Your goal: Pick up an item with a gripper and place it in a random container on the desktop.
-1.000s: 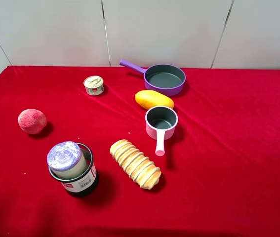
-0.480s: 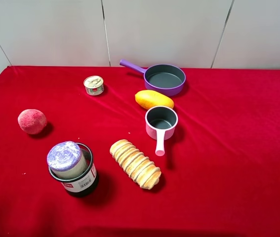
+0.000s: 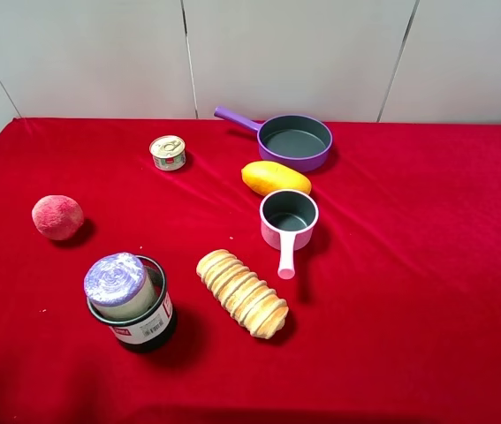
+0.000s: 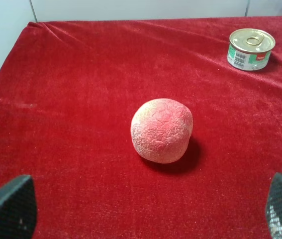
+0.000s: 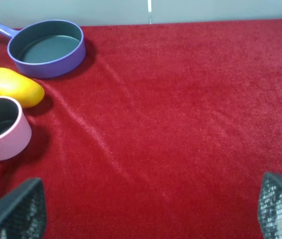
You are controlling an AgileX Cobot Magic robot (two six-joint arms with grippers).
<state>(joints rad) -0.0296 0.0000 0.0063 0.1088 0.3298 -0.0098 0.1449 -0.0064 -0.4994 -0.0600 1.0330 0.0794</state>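
The white canister with a crinkled purple top [image 3: 117, 281] stands upright inside the black wire-mesh cup [image 3: 148, 329] at the front left of the red cloth desktop [image 3: 409, 265]. No gripper touches it. My left gripper [image 4: 145, 219] is open and empty, its fingertips [image 4: 9, 206] wide apart, well above the cloth at the left side, facing a peach. My right gripper [image 5: 145, 214] is open and empty over bare cloth on the right side, its fingertips [image 5: 280, 206] wide apart. The exterior high view shows neither gripper.
A peach [image 3: 57, 217] [image 4: 161, 130] lies left. A small tin can [image 3: 168, 152] [image 4: 251, 49] stands further back. A purple frying pan [image 3: 294, 141] [image 5: 46, 47], a mango [image 3: 275, 178] [image 5: 11, 87], a pink saucepan [image 3: 288, 219] [image 5: 1, 128] and a bread loaf [image 3: 242, 292] fill the middle.
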